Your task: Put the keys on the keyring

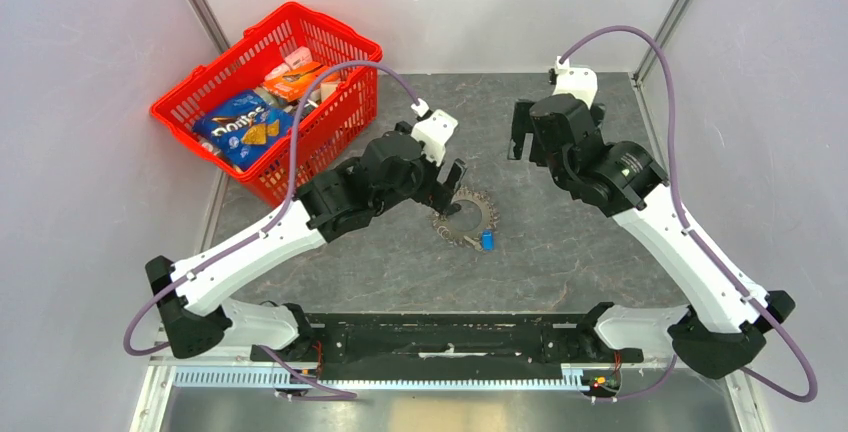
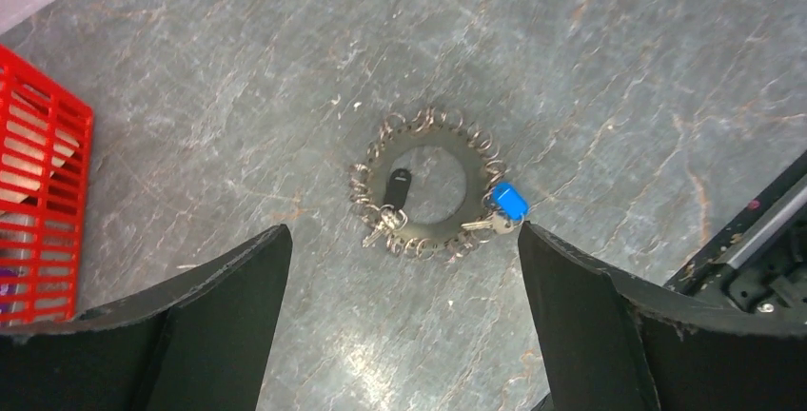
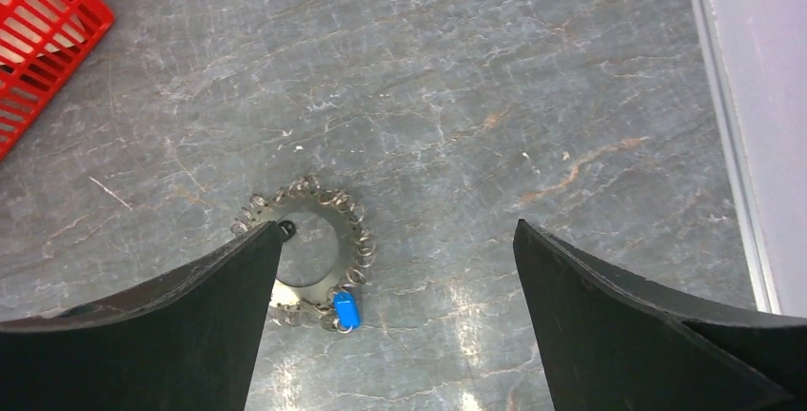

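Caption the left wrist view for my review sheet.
Open left claw hovers above the wheel of keys and its blue-headed key on the grey table, red basket at the edge.

A red plastic basket [image 1: 350, 107] stands at the far left corner of the grey, stone-patterned surface [image 1: 560, 242]; inside it lies a blue bag of tortilla chips [image 1: 243, 128], with an orange packet [image 1: 290, 74] just behind it and other packets partly hidden; a black rail [image 1: 450, 337] runs along the near edge; pale walls close in the sides and back.
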Tool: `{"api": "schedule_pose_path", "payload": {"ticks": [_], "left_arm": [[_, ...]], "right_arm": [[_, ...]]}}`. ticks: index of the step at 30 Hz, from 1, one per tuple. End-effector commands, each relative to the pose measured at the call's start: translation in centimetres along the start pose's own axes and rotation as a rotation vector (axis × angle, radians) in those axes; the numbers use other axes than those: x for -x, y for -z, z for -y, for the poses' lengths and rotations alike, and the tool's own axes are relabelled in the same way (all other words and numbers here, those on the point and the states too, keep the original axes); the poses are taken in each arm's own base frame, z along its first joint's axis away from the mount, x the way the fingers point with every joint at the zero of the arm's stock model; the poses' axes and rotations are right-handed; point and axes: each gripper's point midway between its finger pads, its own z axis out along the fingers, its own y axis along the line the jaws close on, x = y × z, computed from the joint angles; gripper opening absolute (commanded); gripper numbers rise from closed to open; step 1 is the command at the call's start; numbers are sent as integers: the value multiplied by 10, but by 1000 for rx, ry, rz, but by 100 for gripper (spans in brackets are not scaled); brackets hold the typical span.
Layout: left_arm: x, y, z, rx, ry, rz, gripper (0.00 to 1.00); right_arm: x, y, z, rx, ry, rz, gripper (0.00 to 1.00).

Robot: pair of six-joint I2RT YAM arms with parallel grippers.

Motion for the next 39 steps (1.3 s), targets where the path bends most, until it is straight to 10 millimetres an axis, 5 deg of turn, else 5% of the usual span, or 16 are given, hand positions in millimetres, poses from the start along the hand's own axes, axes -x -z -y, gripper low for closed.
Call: {"api": "schedule_pose_path", "payload": {"ticks": [1, 12, 19, 31, 39], "left_arm": [[22, 3, 11, -60, 26, 94, 95], [-24, -38, 16, -20, 43, -60, 96], [-40, -40, 11, 14, 69, -85, 93], [-30, 28, 9, -88, 128, 1, 93], [-39, 70, 1, -121, 146, 46, 96]], "right_arm": [[-2, 10, 15, -32, 36, -2, 99], [-97, 11, -16, 242, 146, -266, 99], [-173, -3, -32, 302, 47, -433, 94], [-229, -39, -66, 423, -23, -454, 93], [-269, -64, -68, 404, -71, -481, 92]]}}
